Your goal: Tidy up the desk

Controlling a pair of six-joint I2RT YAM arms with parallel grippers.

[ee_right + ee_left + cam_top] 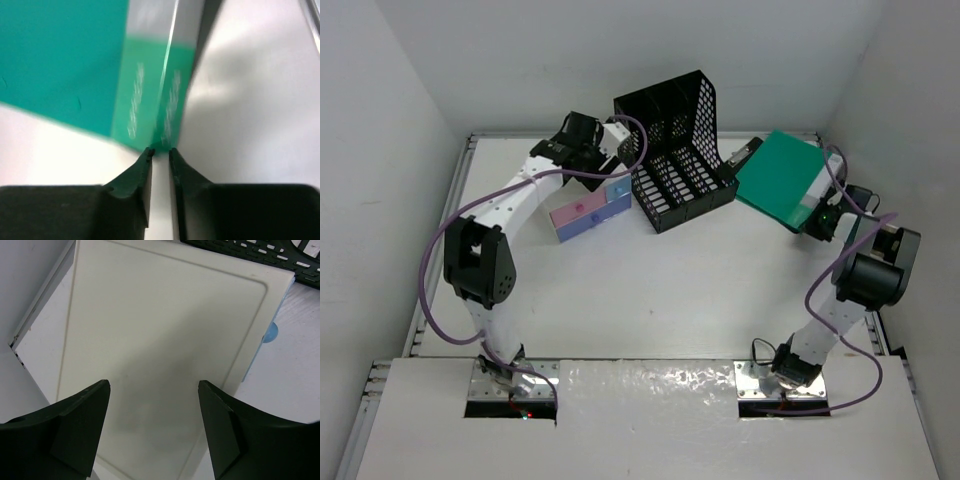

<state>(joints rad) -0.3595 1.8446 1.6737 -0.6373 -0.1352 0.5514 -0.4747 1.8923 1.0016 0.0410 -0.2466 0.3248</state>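
The desk (670,290) is the big white tabletop. At its back left stands a small box with pink and blue drawers (590,212). My left gripper (608,148) hovers over the box's cream top (165,330), open (154,390), with nothing between its fingers. A green folder (778,180) lies tilted at the back right. My right gripper (823,215) is at the folder's near right corner. In the right wrist view its fingers (160,151) are drawn narrow on the corner of the folder's spine (170,110).
A black mesh file rack (675,150) stands between the drawer box and the folder; its edge (260,252) shows beyond the box. A small dark object (745,155) pokes out beside the folder's left edge. White walls enclose the back and both sides.
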